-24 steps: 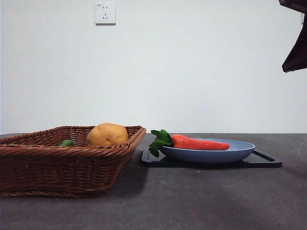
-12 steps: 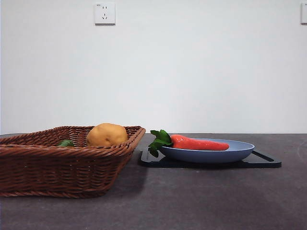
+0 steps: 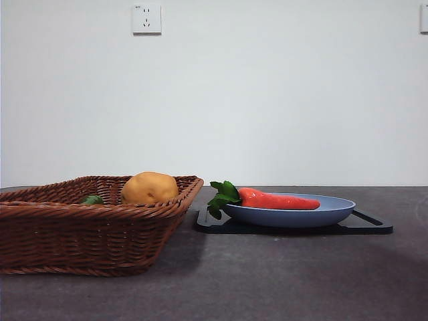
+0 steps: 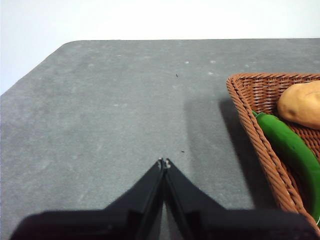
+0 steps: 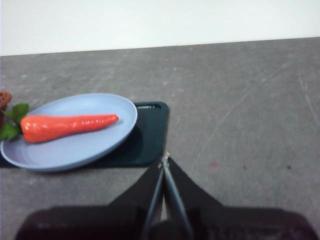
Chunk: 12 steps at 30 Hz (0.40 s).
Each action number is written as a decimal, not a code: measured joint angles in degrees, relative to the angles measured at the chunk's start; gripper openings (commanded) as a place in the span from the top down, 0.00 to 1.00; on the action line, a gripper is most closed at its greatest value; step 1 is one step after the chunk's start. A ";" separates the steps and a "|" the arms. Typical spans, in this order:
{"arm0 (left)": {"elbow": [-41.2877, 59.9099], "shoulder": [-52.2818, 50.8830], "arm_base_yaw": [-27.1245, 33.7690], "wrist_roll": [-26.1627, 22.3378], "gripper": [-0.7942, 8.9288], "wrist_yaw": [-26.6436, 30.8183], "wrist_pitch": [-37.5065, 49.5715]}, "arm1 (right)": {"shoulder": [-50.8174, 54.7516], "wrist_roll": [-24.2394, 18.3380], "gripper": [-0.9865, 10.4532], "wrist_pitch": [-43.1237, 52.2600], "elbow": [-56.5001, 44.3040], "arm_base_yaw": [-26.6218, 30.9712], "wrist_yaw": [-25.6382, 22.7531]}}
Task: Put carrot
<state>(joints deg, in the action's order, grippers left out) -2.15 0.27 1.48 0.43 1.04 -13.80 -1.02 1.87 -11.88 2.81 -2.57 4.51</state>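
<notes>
One carrot [image 3: 279,199] lay on its side in the blue plate [image 3: 334,212], and we saw its green leaves [image 3: 221,196] hanging over the plate's left rim while its thin tip pointed right. We noted that the plate sat on a dark tray [image 3: 371,225], which rested flat on the grey table [image 3: 281,281]. Left of the tray, just beside it, stood a brown wicker basket [image 3: 80,234]; in it we saw a yellow-brown potato [image 3: 149,188] and, left of that, a green pepper [image 3: 93,200] peeking above the rim. A white wall socket [image 3: 146,18] hung on the wall behind.

Neither arm showed in our front view. We found the right gripper [image 5: 164,159] hovering over bare table, right of the tray, its jaws pressed together on nothing. The left gripper [image 4: 164,162] was likewise clenched and empty, above the table just outside the basket.
</notes>
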 measured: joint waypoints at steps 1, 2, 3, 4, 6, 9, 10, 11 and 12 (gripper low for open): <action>0.00 0.00 0.00 0.00 0.91 0.00 0.00 | 0.61 0.00 0.91 -0.04 -0.74 0.00 0.00; 0.00 0.00 0.00 0.00 0.91 0.00 0.00 | 0.81 0.02 0.91 0.17 -1.16 0.00 0.02; 0.00 0.00 0.00 0.00 0.91 0.00 0.00 | 0.79 -0.04 0.91 0.81 -1.29 0.00 0.02; 0.00 0.00 0.00 0.00 0.91 0.00 0.00 | 0.79 -0.11 0.91 0.98 -1.38 0.00 -0.02; 0.00 0.00 0.00 0.00 0.91 0.00 0.00 | 0.81 -0.17 0.91 1.07 -1.44 0.00 0.00; 0.00 0.00 0.00 0.00 0.91 0.00 0.00 | 0.81 -0.17 0.91 1.07 -1.44 0.00 -0.24; 0.00 0.00 0.00 0.00 0.91 0.00 0.02 | 0.81 -0.17 0.91 1.07 -1.44 -0.02 -0.24; 0.00 0.00 0.00 0.00 0.91 0.00 0.02 | 0.81 -0.17 0.91 1.07 -1.44 0.00 -0.22; 0.00 0.00 0.00 0.00 0.91 0.00 0.02 | 0.81 -0.17 0.91 1.07 -1.44 -0.02 -0.24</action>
<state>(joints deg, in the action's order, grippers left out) -2.15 0.27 1.48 0.43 1.04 -13.78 -0.21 1.69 -10.81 1.37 -2.59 4.27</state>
